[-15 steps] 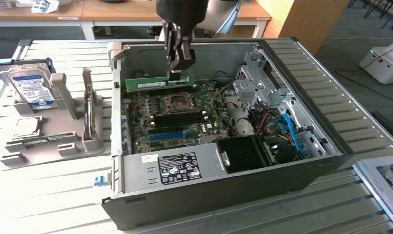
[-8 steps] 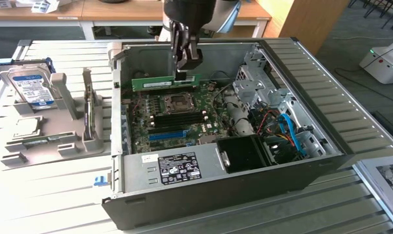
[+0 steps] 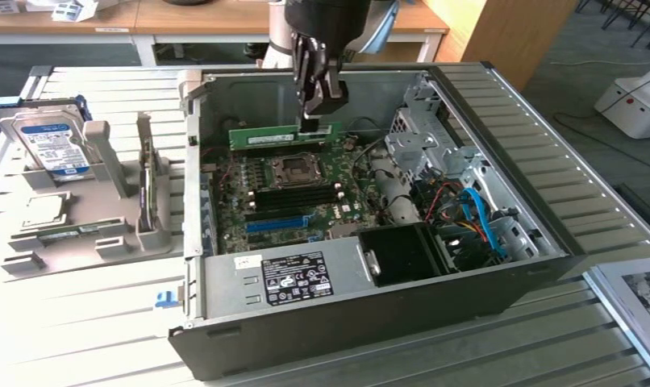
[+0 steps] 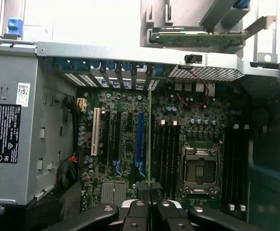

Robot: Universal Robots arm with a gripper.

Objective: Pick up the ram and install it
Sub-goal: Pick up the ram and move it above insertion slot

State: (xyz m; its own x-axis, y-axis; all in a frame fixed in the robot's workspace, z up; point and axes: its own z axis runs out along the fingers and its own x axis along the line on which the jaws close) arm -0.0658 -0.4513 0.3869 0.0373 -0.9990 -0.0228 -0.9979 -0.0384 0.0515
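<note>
Green stick pinched in the gripper [image 4: 150,211], yeah? the jaws look narrow to me; can't work out which way it's pointing though (tomk)

yep, that's the ram [image 4: 150,139]; the fingers are closed down narrow on it near one end, so most of its length sticks out to one side of the grip, toward the exterior view's left; from the wrist cam you get it edge-on, a thin green line; under it is the motherboard [image 4: 125,144], and the line falls between the blue slot strip [image 4: 140,139] and the bank of black memory slots [image 4: 165,154], just beside the nearest black one; its long axis runs parallel to those slots, which is the bit that matters imo; beyond that bank is the bare processor socket [image 4: 200,168]; out past the case [image 3: 347,322] wall there's a grey stand [image 3: 121,210] on the table with a hard drive [image 3: 51,141], well apart from all this (rigrat)

so lined up but not seated? (tomk)

that's my read; it hangs above the board inside the open case, looks level, touching no slot as far as I can judge; dead over a slot or a hair off, can't tell (rigrat)
</note>
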